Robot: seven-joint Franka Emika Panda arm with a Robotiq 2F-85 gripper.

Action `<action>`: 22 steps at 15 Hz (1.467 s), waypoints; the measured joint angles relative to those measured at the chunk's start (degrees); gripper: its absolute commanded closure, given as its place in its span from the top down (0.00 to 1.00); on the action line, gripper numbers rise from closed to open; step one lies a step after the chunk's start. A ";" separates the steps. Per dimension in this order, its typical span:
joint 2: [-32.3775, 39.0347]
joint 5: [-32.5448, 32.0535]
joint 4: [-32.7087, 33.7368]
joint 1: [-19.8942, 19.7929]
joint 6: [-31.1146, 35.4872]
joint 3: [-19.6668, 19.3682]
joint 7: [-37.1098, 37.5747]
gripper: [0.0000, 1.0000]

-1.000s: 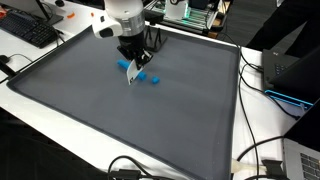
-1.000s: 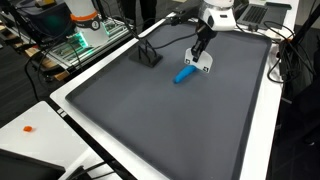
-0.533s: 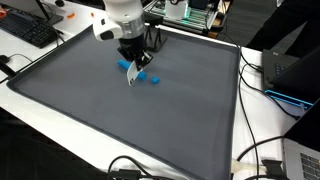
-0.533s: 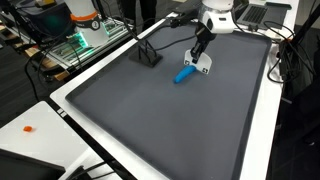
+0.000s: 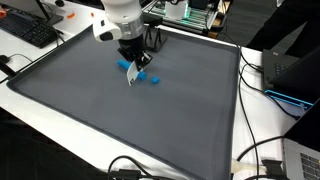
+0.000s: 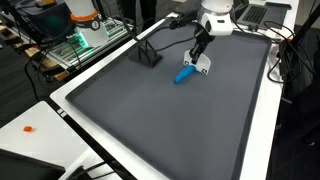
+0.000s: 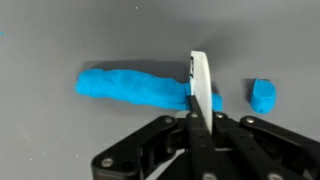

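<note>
Almost nothing had shifted over the last second. The gripper (image 7: 198, 112) stayed clamped shut on a thin white blade (image 7: 199, 78). The blue clay roll (image 7: 135, 86) lay crosswise under the blade, mostly leftward in the wrist view, with a small blue piece (image 7: 263, 95) apart on the other side.

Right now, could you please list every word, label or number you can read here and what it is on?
No text can be read in any view.
The key legends on the keyboard are too small to read.
Small black marks show on the blade, but none on the gripper, blue roll or mat.
</note>
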 measured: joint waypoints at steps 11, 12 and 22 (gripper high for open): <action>-1.16 4.92 -1.79 -1.44 0.00 0.43 -1.01 0.01; -1.34 5.09 -2.09 -1.45 0.00 0.46 -1.01 0.01; -3.23 6.92 -4.94 -1.61 -0.39 1.14 -1.55 0.01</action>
